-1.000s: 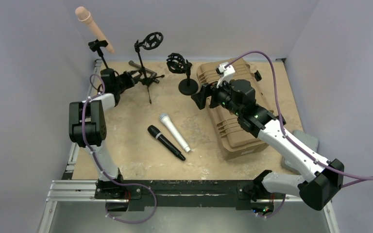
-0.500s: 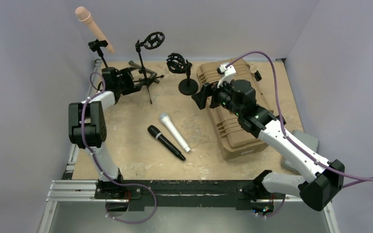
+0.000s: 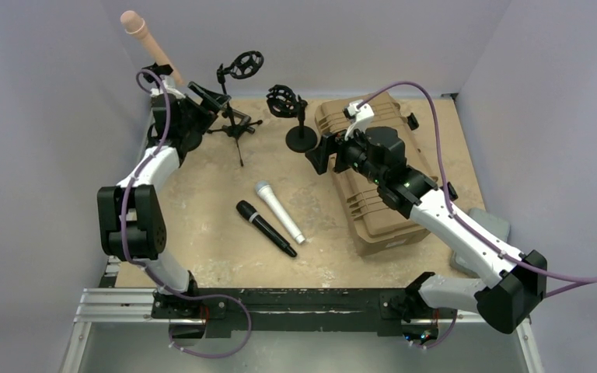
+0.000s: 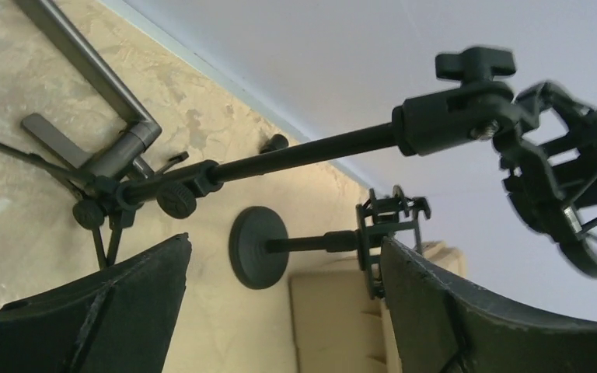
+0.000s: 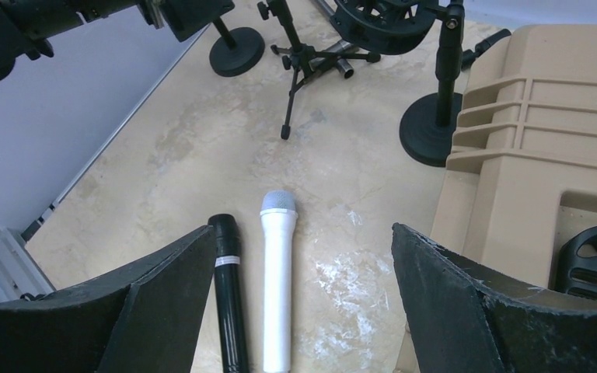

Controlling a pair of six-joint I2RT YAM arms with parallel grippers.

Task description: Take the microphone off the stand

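Far left, peach microphone [image 3: 146, 40] clipped high in its stand [image 5: 237, 51], left gripper [image 4: 284, 247] close by, jaws apart and empty; rightward, right gripper [image 5: 301, 231] likewise spread, empty; seemingly the reach stage, next calling for closing around the microphone's body and lifting out.

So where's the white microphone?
In the top view the white microphone lies flat near the middle of the table, just right of the black microphone and left of the tan case.
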